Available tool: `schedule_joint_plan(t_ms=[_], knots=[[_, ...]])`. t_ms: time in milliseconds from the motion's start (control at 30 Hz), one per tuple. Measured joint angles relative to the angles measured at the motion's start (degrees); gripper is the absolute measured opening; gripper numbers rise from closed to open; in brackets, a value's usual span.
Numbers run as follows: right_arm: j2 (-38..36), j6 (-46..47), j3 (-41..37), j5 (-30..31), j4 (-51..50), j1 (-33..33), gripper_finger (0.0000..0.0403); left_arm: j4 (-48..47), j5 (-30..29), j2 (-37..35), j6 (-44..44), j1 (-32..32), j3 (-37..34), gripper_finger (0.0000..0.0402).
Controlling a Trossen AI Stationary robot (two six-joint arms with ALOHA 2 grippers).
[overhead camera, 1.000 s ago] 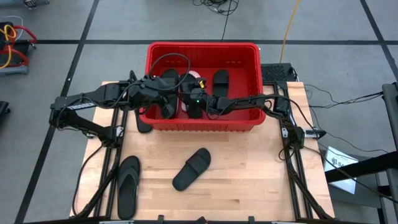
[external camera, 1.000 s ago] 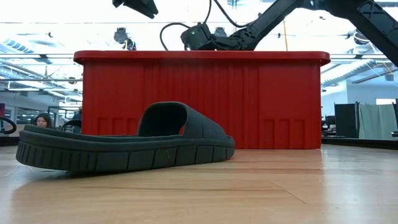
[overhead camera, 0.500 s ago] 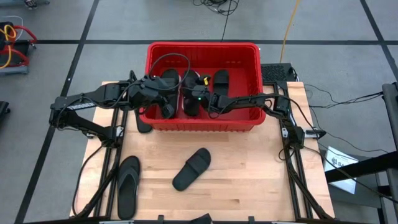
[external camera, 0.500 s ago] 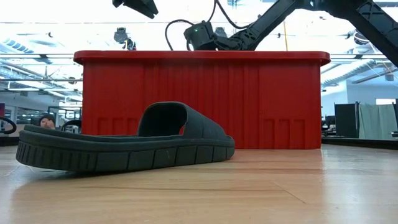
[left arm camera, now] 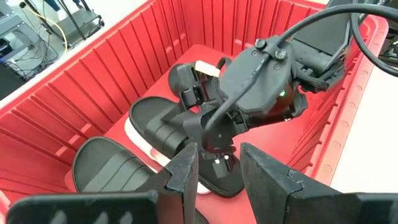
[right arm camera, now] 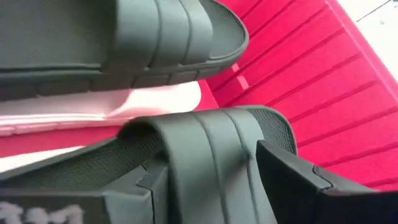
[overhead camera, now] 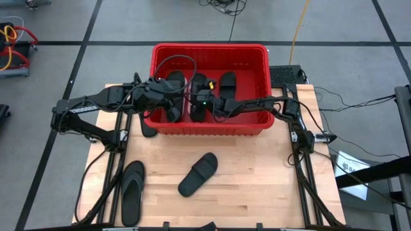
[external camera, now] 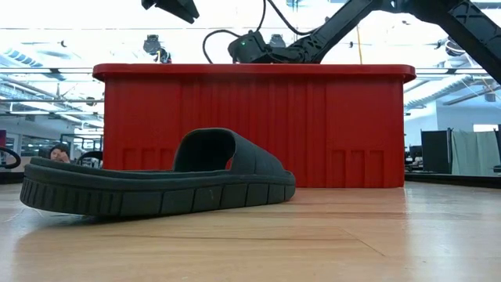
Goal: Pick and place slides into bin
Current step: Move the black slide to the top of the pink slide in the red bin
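- Straddling a black slide's strap (right arm camera: 205,149) inside the red bin (overhead camera: 257,125), the right pincer (right arm camera: 211,186) is spread.
- Left pincer (left arm camera: 217,165), spread, hovers over the bin.
- Another slide (overhead camera: 198,174) lies on the bench (overhead camera: 257,186).

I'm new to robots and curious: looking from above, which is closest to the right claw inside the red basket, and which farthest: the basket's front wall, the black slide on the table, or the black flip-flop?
From the right gripper, in the overhead view:
1. Basket's front wall, just below it.
2. Black slide, mid-table.
3. Black flip-flop, near the table's left front corner.
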Motion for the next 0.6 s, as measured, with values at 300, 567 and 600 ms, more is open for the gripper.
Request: schedule_joint_plan(t_ms=[300,567,600], knots=[[0.00,2.54,0.00,-4.46,-1.20,-0.41,0.0193,0.00,0.00,0.00,0.00,0.00,0.00,0.0118],[0.00,2.32,0.02,-4.44,-3.06,0.14,0.0196,0.00,0.00,0.01,0.00,0.00,0.00,0.0118],[-0.02,2.32,0.04,-4.41,-3.43,0.26,0.0196,0.00,0.00,0.00,0.00,0.00,0.00,0.0118]])
